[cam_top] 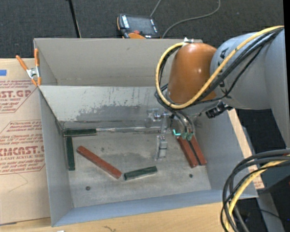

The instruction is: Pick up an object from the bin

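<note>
- Saw the gripper [162,147] low over bare floor, right of the bin's [140,194] middle.
- Could not tell whether open or shut.
- Found two red sticks [192,153] just right of it, a green stick [140,173] nearby.

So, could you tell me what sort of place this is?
Probably a robotics lab's picking test cell: a big robot arm with cables hangs over a grey metal bin holding a few coloured sticks.

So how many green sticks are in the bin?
3 green sticks: one along the back left, one down the left side, one front centre. The arm may hide others.
</note>
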Robot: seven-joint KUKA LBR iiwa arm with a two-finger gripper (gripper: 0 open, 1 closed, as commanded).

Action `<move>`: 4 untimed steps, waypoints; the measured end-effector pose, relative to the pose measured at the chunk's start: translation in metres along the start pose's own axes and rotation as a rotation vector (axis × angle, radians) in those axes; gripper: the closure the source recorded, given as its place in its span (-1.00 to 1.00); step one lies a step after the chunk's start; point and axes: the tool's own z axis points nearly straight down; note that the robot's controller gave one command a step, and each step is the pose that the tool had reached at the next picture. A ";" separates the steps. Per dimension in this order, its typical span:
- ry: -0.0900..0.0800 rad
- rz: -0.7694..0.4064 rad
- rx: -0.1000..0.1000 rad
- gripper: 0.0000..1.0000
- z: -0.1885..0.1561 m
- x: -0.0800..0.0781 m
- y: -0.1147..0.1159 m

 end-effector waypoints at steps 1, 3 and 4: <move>0.000 -0.251 0.000 -1.00 0.068 0.045 -0.018; -0.007 -0.417 0.001 1.00 0.075 0.081 0.039; -0.008 -0.563 0.001 1.00 0.075 0.076 0.028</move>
